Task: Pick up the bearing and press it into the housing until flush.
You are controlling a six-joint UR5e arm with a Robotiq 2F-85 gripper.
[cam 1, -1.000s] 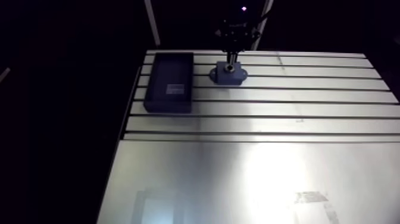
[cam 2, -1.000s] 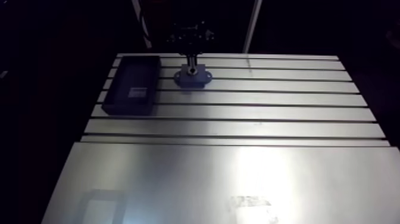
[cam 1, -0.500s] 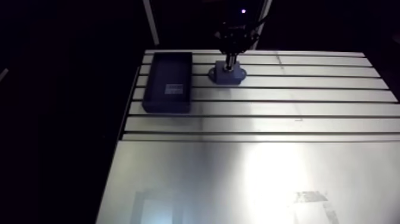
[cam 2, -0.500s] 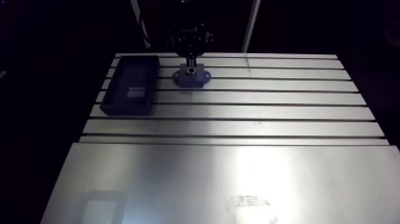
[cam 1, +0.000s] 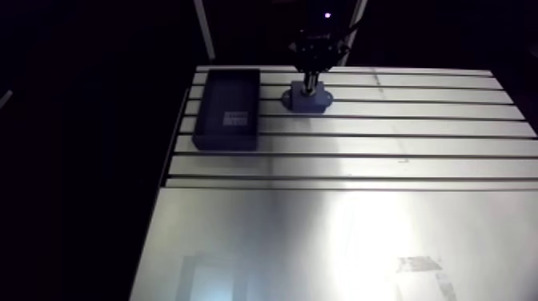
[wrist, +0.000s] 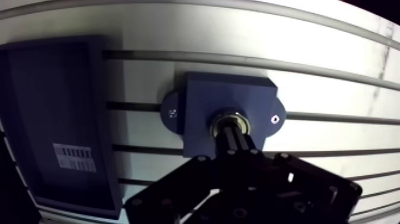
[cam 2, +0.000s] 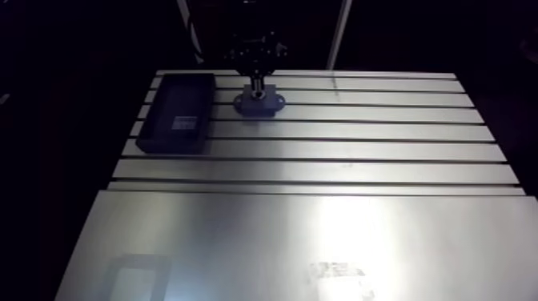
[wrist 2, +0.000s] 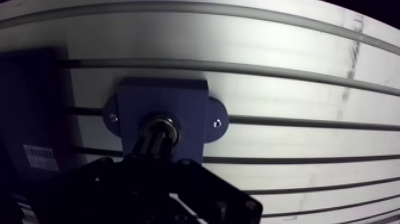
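Observation:
A dark blue housing with two side ears lies flat on the slotted table, at the far side in the arm view. In its centre bore sits the metal bearing, seen as a shiny ring. My gripper stands straight over the bore, shut, with both fingertips together and resting on the bearing's middle. The fingers hide part of the ring, so how deep it sits I cannot tell.
A dark rectangular tray with a white label lies beside the housing, about one slot's width away. The aluminium table has several long slots at the far half and a smooth plate at the near half.
The whole arm view has shifted a little. The gripper stays over the housing, and the housing and tray have not moved.

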